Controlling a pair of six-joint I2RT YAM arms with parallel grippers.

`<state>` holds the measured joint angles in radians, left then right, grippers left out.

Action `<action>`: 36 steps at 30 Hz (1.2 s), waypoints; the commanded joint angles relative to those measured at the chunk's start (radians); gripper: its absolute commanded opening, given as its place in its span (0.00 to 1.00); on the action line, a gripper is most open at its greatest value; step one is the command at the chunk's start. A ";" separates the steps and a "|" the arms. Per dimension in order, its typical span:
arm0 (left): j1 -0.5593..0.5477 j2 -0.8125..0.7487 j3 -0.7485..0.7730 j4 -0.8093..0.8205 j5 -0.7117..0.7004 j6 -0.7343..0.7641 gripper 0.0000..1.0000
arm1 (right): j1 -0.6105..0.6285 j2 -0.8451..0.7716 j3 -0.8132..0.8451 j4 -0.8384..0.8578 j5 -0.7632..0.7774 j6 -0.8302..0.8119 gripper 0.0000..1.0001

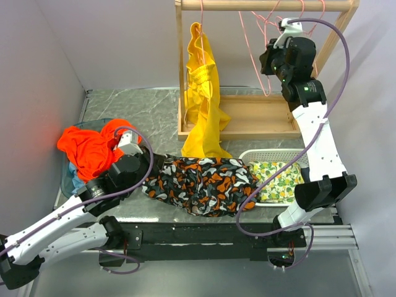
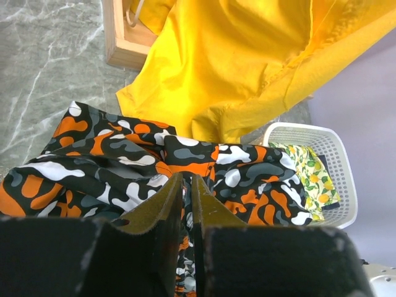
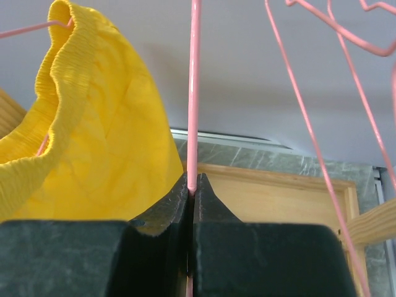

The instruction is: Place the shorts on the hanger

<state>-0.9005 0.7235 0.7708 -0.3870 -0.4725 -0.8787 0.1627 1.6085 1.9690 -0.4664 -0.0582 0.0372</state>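
Legible markings: none. Checked the top, left wrist and right wrist views; no text, label, brand, number or sign can be read on any surface.

The shorts [image 1: 201, 182] are black with orange, white and grey camo blotches, and the wire hanger [image 3: 194, 93] is pink. There's also a plain yellow garment [image 1: 203, 93], an orange-red garment [image 1: 90, 148], a white basket [image 1: 272, 153], a white cloth [image 1: 278, 182] printed with yellow lemons and green leaves, and a grey marbled table [image 1: 136, 108].
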 commanded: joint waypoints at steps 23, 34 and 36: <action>0.005 0.070 0.009 -0.135 0.035 -0.045 0.58 | 0.144 -0.426 -0.374 0.066 0.193 0.050 0.00; 0.000 0.080 0.019 -0.185 0.090 0.015 0.55 | 0.439 -0.795 -0.708 -0.196 0.408 0.282 0.00; -0.026 0.099 0.041 -0.220 0.072 0.020 0.53 | 0.465 -0.841 -0.771 -0.250 0.397 0.320 0.00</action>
<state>-0.9001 0.8001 0.7727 -0.5560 -0.4095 -0.8948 0.5884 0.8642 1.2831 -0.6163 0.2672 0.2470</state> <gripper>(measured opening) 0.550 0.039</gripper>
